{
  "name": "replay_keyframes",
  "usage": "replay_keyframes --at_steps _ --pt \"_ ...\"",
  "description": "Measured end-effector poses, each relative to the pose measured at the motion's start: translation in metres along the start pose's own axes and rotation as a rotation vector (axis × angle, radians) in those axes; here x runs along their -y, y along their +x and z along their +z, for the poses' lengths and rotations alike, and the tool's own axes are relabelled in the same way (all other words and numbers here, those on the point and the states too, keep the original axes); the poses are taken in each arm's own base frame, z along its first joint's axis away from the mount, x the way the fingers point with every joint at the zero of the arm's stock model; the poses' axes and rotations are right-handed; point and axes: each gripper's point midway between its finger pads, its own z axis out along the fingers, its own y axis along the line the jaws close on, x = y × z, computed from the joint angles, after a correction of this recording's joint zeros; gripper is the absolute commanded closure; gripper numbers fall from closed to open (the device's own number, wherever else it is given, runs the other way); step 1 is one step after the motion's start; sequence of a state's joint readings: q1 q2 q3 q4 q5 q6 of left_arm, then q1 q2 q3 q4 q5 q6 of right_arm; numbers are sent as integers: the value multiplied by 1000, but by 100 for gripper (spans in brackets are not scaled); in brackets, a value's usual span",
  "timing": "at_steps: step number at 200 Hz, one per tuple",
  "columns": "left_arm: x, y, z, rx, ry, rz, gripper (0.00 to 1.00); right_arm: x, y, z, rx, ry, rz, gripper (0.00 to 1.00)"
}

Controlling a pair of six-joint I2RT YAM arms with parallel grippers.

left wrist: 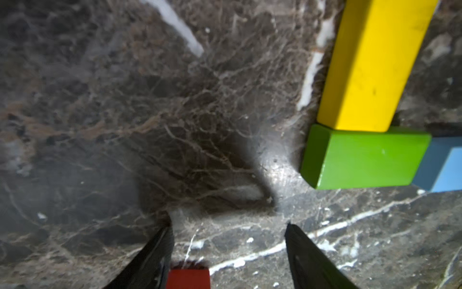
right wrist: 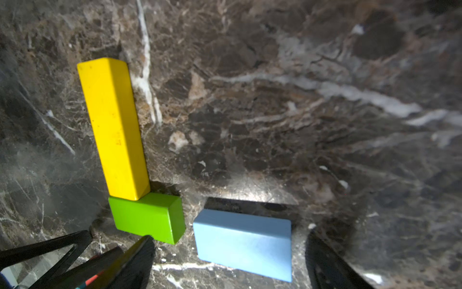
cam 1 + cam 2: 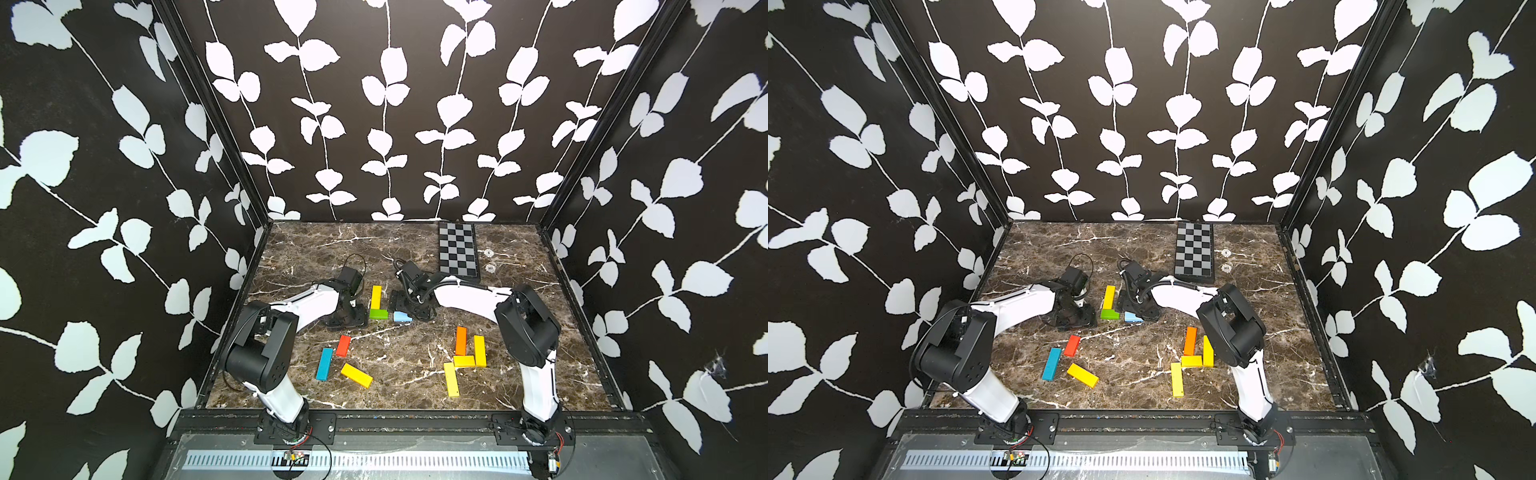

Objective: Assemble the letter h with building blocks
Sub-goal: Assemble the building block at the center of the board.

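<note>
Marble table (image 3: 415, 374) holds light blue block (image 2: 242, 245) just off green block (image 2: 147, 217) at its 3 o'clock, long axis spanning the wide, empty right gripper (image 2: 228, 236); left gripper (image 1: 228, 224), parted and empty, is at green's 9 o'clock

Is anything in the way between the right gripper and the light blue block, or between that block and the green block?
Nothing visible. The right gripper straddles the light blue block with jaws open; only bare marble tabletop separates that block from the green block.
</note>
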State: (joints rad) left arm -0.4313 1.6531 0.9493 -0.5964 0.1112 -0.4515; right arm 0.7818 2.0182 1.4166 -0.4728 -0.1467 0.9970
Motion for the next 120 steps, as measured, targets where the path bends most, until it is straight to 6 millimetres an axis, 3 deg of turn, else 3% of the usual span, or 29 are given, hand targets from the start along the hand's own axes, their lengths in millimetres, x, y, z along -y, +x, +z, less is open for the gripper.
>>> replay_keyframes --at_steps 120 --pt "6 -13 2 10 7 2 25 -15 10 1 -29 -48 41 13"
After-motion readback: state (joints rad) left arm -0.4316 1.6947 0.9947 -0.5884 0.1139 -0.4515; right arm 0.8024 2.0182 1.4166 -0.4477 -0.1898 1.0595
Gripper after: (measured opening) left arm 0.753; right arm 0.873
